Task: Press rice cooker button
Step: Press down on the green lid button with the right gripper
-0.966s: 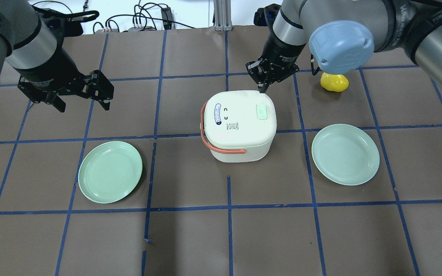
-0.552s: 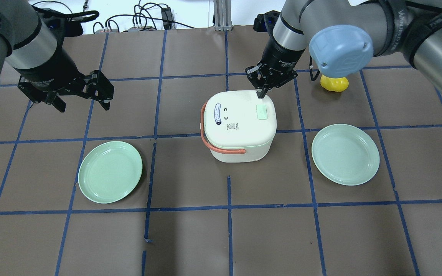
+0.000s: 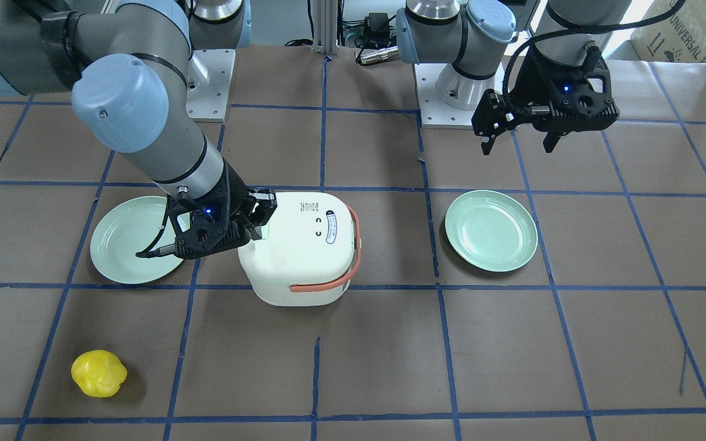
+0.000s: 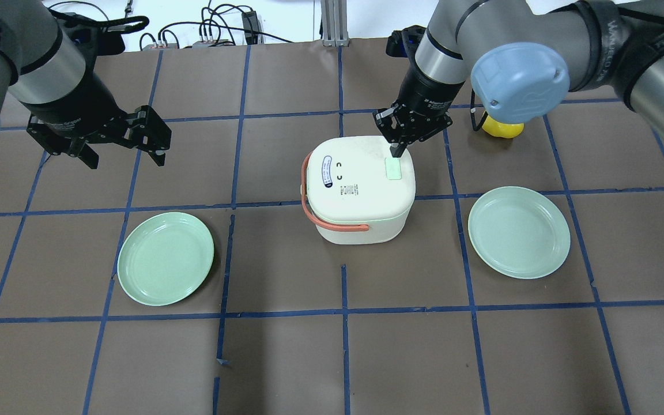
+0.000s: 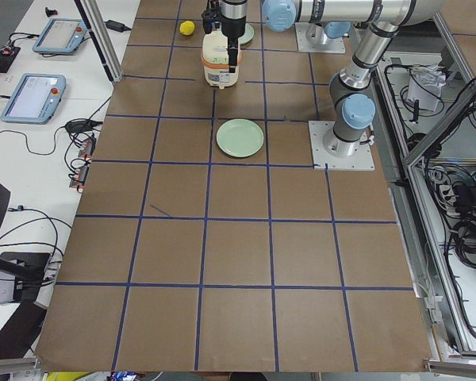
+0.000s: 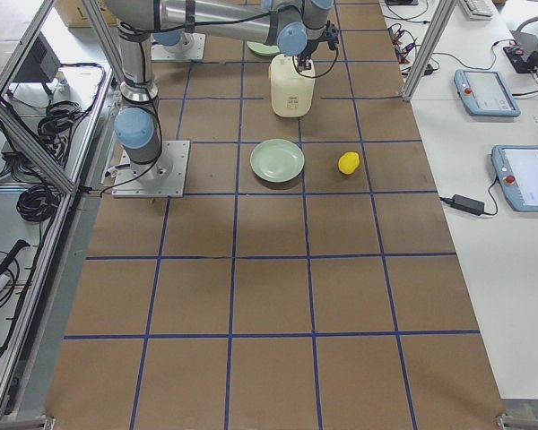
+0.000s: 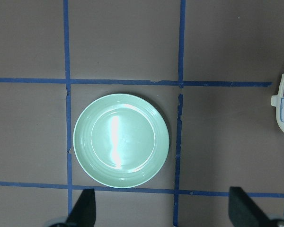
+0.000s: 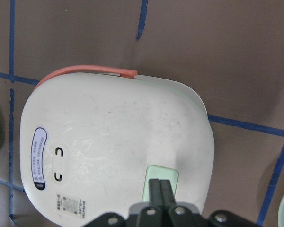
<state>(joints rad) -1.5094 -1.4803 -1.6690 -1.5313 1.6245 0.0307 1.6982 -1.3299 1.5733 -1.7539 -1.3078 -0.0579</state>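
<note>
The small white rounded-square rice cooker (image 4: pixel 361 202) stands closed on the brown table (image 4: pixel 286 357). The right gripper (image 4: pixel 394 151), fingers pinched together on nothing, is at its lid's pale green rectangular button (image 4: pixel 393 171). The left gripper (image 4: pixel 125 154) gapes empty, well apart from the cooker.

Rice cooker (image 4: pixel 358 187) is white with a thin mint rim, a salmon-orange strap handle (image 4: pixel 343 227) and a mint-green button (image 4: pixel 392 169); the lid has two black curved marks and a blue-edged oval label (image 4: pixel 327 171). Bench (image 4: pixel 286 357) is brown with a blue tape grid. Left-side plate (image 4: pixel 165 258) and right-side plate (image 4: pixel 519 231) are plain pale green. Lumpy object (image 3: pixel 98 373) is bright yellow. Left claw (image 4: pixel 124 158) and right claw (image 4: pixel 396 151) are black. Right arm (image 4: pixel 649 57) is grey with a pale blue joint cap (image 4: pixel 519 75).
</note>
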